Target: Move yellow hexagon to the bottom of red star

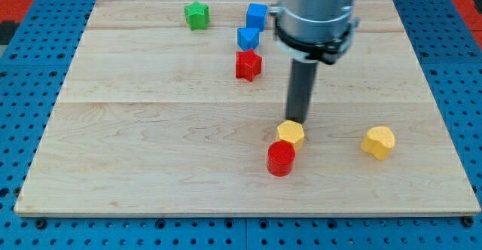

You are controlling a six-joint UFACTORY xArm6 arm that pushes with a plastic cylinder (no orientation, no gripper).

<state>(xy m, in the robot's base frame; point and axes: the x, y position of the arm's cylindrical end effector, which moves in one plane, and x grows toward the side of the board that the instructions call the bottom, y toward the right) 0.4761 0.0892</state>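
Observation:
The yellow hexagon (290, 133) lies low on the wooden board, right of centre, touching a red cylinder (281, 158) just below and to its left. The red star (248, 65) sits higher up, above and left of the hexagon. My tip (296, 121) is at the hexagon's upper edge, touching or nearly touching it from the view's top. The rod rises from there to the arm's grey body at the view's top.
A blue block (248, 38) sits just above the red star, with a blue cube (257, 15) above it. A green star (196, 15) is at the upper left. A second yellow block (378, 141) lies at the right. The board (151, 129) rests on a blue pegboard.

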